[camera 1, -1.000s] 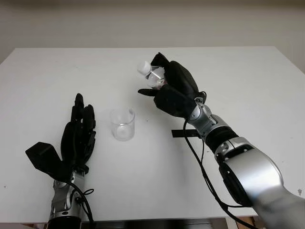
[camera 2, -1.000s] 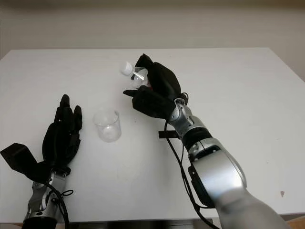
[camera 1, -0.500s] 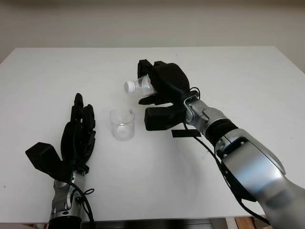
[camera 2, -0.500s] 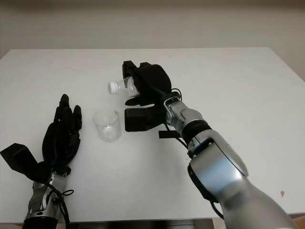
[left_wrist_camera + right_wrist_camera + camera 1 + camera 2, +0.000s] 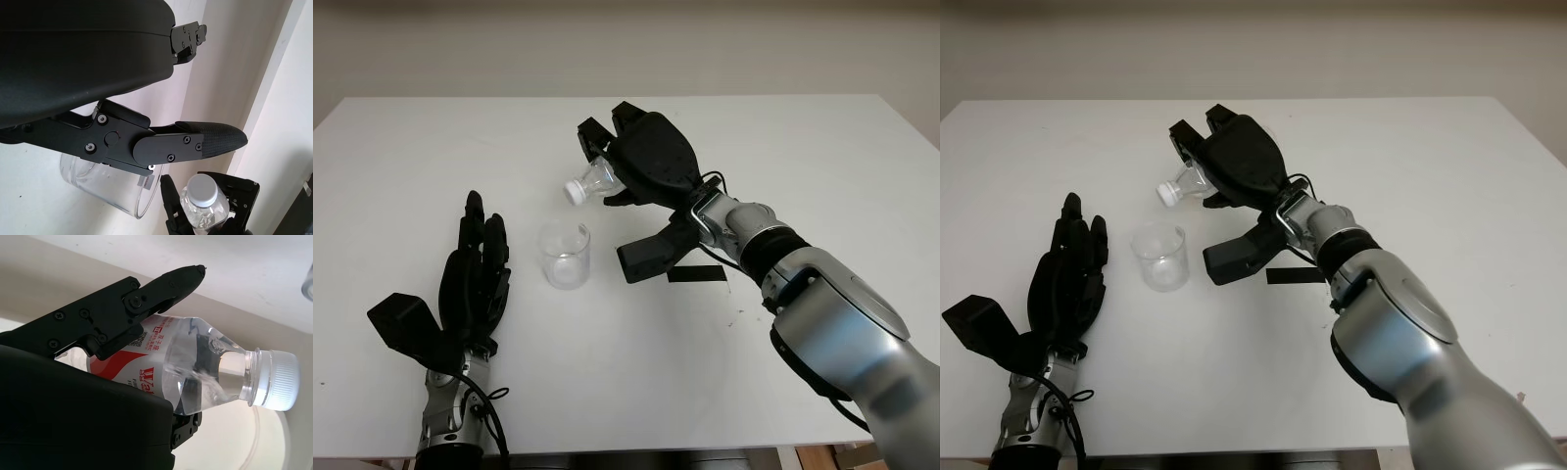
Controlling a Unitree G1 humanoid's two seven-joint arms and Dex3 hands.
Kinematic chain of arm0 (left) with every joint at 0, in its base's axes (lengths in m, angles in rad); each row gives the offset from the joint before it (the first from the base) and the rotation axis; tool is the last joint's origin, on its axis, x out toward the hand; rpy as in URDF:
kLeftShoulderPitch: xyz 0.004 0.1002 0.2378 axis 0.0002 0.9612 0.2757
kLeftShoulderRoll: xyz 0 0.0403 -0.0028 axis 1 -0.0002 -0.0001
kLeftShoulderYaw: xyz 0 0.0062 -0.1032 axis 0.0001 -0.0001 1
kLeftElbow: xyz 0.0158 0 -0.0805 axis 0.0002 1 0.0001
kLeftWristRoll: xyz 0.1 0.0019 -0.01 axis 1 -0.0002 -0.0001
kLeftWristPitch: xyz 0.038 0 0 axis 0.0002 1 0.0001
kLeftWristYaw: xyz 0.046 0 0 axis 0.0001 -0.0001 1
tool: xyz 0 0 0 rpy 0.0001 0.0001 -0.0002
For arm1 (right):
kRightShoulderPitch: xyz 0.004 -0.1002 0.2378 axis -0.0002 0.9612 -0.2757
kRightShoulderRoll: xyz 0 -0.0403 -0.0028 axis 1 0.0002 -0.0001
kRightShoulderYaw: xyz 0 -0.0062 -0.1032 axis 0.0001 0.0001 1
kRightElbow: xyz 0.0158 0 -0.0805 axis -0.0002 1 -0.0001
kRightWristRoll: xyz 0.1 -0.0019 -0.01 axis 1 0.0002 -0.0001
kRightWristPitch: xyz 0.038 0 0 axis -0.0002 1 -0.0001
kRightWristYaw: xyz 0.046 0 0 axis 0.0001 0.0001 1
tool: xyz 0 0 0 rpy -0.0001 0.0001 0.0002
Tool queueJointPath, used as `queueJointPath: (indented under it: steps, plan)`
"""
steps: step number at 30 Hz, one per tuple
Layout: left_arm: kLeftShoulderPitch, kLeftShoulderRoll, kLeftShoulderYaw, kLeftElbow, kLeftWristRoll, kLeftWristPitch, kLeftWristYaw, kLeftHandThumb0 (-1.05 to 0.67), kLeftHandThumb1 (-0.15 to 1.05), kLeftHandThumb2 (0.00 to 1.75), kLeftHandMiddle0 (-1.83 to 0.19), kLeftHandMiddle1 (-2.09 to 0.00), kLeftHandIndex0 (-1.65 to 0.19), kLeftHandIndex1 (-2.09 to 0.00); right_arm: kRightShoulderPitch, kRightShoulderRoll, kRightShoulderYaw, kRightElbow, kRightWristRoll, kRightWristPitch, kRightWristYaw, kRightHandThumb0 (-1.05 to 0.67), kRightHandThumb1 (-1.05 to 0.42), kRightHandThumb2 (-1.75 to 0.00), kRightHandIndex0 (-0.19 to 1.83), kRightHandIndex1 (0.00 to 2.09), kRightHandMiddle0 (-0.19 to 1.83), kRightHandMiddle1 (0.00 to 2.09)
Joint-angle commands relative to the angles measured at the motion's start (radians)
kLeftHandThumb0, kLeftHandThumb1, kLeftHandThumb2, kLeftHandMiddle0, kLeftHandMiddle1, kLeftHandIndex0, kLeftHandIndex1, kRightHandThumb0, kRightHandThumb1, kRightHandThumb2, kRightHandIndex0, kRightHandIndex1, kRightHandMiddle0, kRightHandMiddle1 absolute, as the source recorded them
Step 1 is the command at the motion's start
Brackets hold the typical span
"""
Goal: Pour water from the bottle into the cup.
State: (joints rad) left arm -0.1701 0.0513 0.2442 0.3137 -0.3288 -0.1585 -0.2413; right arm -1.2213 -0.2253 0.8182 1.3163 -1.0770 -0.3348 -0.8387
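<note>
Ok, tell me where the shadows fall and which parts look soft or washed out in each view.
Left eye view: even light; the right hand tilting the bottle throws only a faint shadow on the table by the cup. Right wrist view: label print sharp, the white cap glaring. Left wrist view: the near black shell of the open left hand is dark and soft-edged.

A: Setting?
B: Lab or test room, looks like. Bare white table (image 5: 822,147), plain pale wall (image 5: 626,44) behind it.
A: Anything else pointing that way?
B: Black tape strip (image 5: 697,274) stuck on the tabletop.
</note>
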Motion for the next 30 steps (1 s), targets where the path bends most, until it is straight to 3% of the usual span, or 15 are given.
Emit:
queueJointPath:
  steps: [1,10,14,19,30]
  plan:
    - [0.044,-0.02,-0.004,0.047,0.001,0.01,0.0,-0.76,1.05,0.45,0.18,-0.05,0.18,-0.05,-0.048,-0.008,0.008,-0.003,-0.006,0.009,-0.01,-0.48,-1.05,-0.2,1.29,2.09,0.82,2.09]
    - [0.041,-0.02,-0.005,0.05,0.005,0.009,0.004,-0.76,1.05,0.45,0.17,-0.05,0.18,-0.05,-0.081,-0.006,0.064,-0.002,-0.057,0.028,-0.069,-0.48,-1.05,-0.23,1.31,2.09,0.84,2.09]
    - [0.04,-0.023,-0.004,0.049,0.004,0.009,0.008,-0.76,1.05,0.46,0.17,-0.05,0.18,-0.05,-0.093,-0.006,0.095,-0.002,-0.088,0.041,-0.09,-0.51,-1.05,-0.16,1.29,2.09,0.7,2.09]
    - [0.041,-0.027,-0.001,0.049,-0.002,0.007,0.006,-0.75,1.05,0.45,0.17,-0.05,0.17,-0.06,-0.096,0.0,0.119,0.0,-0.109,0.057,-0.113,-0.5,-1.05,-0.25,1.32,2.09,0.79,2.09]
    - [0.044,-0.025,0.004,0.051,-0.004,0.007,0.003,-0.75,1.05,0.45,0.17,-0.05,0.17,-0.05,-0.083,0.004,0.104,0.001,-0.074,0.038,-0.124,-0.49,-1.05,-0.19,1.33,2.09,0.81,2.09]
